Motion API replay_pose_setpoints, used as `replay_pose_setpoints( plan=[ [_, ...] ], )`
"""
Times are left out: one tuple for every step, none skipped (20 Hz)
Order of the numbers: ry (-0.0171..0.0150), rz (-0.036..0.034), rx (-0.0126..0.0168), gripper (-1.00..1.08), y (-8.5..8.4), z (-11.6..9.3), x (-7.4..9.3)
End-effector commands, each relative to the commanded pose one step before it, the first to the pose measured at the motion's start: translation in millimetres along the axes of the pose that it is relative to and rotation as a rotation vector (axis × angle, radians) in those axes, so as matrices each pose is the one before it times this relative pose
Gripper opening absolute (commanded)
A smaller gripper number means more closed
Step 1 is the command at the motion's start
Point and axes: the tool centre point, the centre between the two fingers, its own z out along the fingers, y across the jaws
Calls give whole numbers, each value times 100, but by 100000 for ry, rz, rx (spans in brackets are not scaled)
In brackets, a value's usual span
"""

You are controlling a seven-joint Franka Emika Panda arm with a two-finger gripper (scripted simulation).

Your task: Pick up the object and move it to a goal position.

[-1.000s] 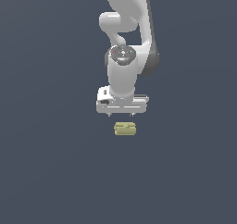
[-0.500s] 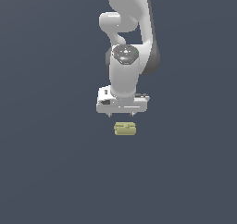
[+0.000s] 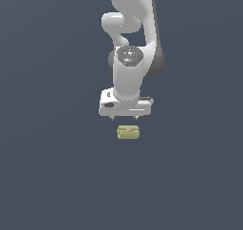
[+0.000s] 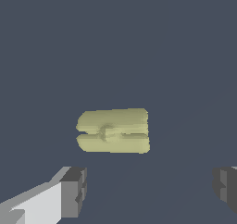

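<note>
— What are you about to pick up?

— The object (image 3: pixel 127 132), a small olive-yellow lump just below centre in the exterior view, lying alone on the dark floor directly under my gripper (image 3: pixel 124 117). In the wrist view it sits mid-frame (image 4: pixel 113 131), ridged lengthwise with a groove down its middle.

— How will it handle?

— I judge it light and stiff, with rounded edges that could slip. I'd take it across the narrow span, pads on the two long flat sides, near the middle.

— And your jaws?

— Spread wide, wider than the lump's narrow span, holding nothing and touching nothing. My fingertips (image 4: pixel 74 190) hang above it, well apart from each other.
</note>
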Motion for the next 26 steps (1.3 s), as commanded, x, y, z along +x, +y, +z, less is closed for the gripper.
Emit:
replay_pose_setpoints(
  plan=[
    [-17, 1997, 83, 100, -58, 103, 12],
    [-4, 1142, 56, 100, -27, 55, 7],
    [-5, 1281, 67, 100, -30, 62, 7],
    [-7, 1406, 75, 100, -33, 68, 7],
    [-8, 1523, 78, 100, -35, 73, 7],
    [-9, 1647, 79, 100, -38, 79, 7],
    [-10, 1763, 81, 100, -42, 84, 7],
    [-12, 1899, 87, 100, -44, 91, 7],
    [-14, 2040, 92, 100, -48, 97, 6],
    [-16, 2177, 97, 100, -49, 104, 6],
    [-17, 2309, 100, 100, -53, 110, 5],
    [-19, 2447, 103, 100, -55, 116, 4],
    [-21, 2588, 105, 100, -58, 122, 3],
    [-23, 2725, 108, 100, -60, 128, 2],
    [-24, 2770, 106, 100, -60, 130, 0],
    [-25, 2771, 102, 100, -60, 130, -2],
    [-25, 2772, 99, 100, -58, 129, -3],
    [-25, 2772, 95, 100, -57, 129, -5],
    [-25, 2773, 92, 100, -57, 129, -6],
    [-25, 2773, 89, 100, -56, 128, -7],
    [-25, 2774, 86, 100, -54, 128, -9],
    [-24, 2774, 83, 100, -54, 127, -10],
    [-23, 2774, 80, 100, -53, 127, -11],
    [-22, 2775, 77, 100, -51, 126, -12],
    [-21, 2775, 74, 100, -50, 126, -13],
    [-20, 2775, 71, 100, -49, 125, -15]
  ],
)
